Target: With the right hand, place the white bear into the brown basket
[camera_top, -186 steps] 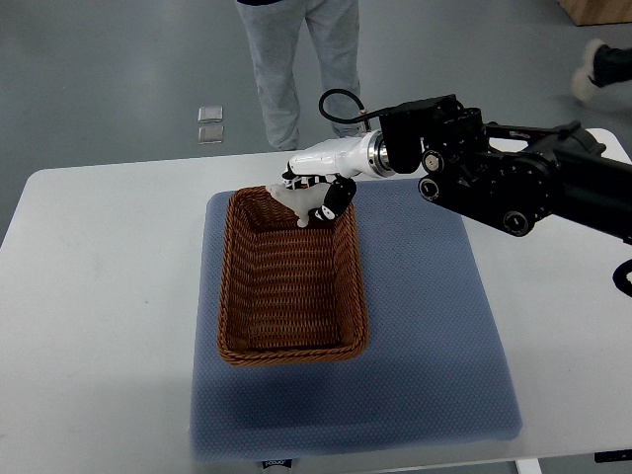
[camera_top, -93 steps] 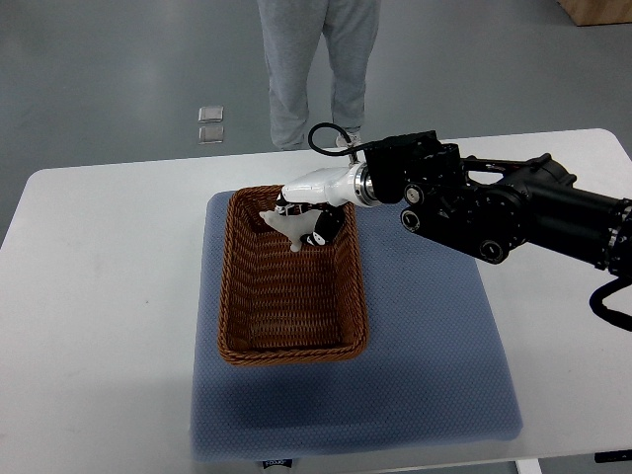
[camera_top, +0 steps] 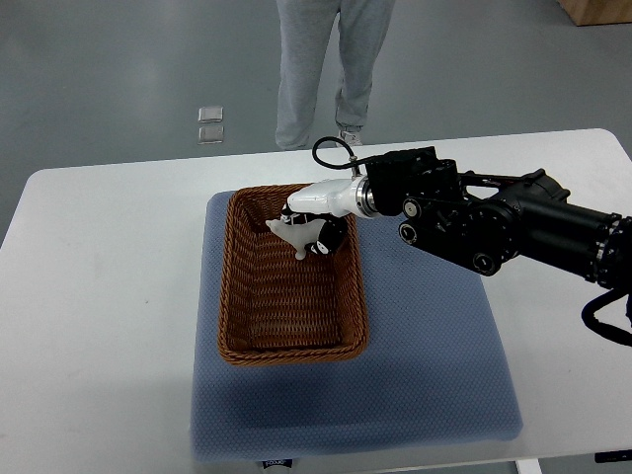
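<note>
White table [camera_top: 99,296], blue mat [camera_top: 425,355], grey floor — right hand [camera_top: 314,225] fingers clamped on white bear [camera_top: 294,233] inside the brown basket [camera_top: 290,286]; a person [camera_top: 326,59] stands beyond.

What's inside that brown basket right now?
The right hand holds a white bear inside the basket's far end. The visible woven floor looks bare; the part under the hand is hidden.

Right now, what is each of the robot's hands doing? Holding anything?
Right hand: closed on the white bear, inside the far end of the brown basket.
Left hand: not in view.
</note>
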{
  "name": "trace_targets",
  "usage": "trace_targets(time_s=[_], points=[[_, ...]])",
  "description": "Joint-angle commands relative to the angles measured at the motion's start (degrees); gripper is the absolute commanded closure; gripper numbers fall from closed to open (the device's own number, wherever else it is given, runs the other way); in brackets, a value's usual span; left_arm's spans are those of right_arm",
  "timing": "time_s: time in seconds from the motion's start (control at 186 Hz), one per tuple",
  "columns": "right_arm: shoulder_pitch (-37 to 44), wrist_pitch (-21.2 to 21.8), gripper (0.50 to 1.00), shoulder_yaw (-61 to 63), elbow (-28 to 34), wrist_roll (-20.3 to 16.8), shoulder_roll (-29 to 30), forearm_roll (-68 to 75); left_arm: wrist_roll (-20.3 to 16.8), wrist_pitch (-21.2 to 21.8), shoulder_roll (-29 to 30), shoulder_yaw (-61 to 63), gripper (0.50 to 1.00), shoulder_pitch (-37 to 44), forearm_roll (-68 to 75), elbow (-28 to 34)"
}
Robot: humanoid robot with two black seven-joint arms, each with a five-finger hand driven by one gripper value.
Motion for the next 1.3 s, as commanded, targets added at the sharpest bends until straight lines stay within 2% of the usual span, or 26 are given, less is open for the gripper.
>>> trace_targets(time_s=[0.0, 0.307, 0.399, 0.463, 0.646, 0.792, 1.05, 1.293], points=[[-0.26, -0.64, 0.961, 0.0, -0.72, 0.0, 0.23, -0.07, 0.0, 0.05, 0.0, 0.0, 0.5, 0.0, 0.0, 0.0], [-0.35, -0.99, 0.926, 0.0, -0.72, 0.09, 0.23, 0.01, 0.0, 0.05, 0.0, 0.0, 0.5, 0.0, 0.0, 0.0], [-0.35, -1.43, 0.848, 0.09, -0.63, 0.18, 0.23, 0.01, 0.0, -0.04, 0.0, 0.0, 0.5, 0.0, 0.0, 0.0], [-0.35, -1.6, 0.818, 0.09, -0.72, 0.27, 0.32, 0.1, -0.09, -0.04, 0.0, 0.0, 0.5, 0.0, 0.0, 0.0], [-0.62, -1.69, 0.752, 0.09, -0.72, 0.27, 0.32, 0.1, 0.0, -0.04, 0.0, 0.0, 0.5, 0.0, 0.0, 0.0], [-0.62, -1.6, 0.738, 0.09, -0.63, 0.27, 0.49, 0.1, 0.0, -0.04, 0.0, 0.0, 0.5, 0.0, 0.0, 0.0], [0.09, -1.52, 0.593, 1.14, -0.02, 0.71, -0.39, 0.98, 0.0, -0.04, 0.0, 0.0, 0.5, 0.0, 0.0, 0.0], [2.02, 1.82, 0.576, 4.48, 0.33, 0.88, -3.02, 3.7, 0.0, -0.04, 0.0, 0.0, 0.5, 0.0, 0.0, 0.0]])
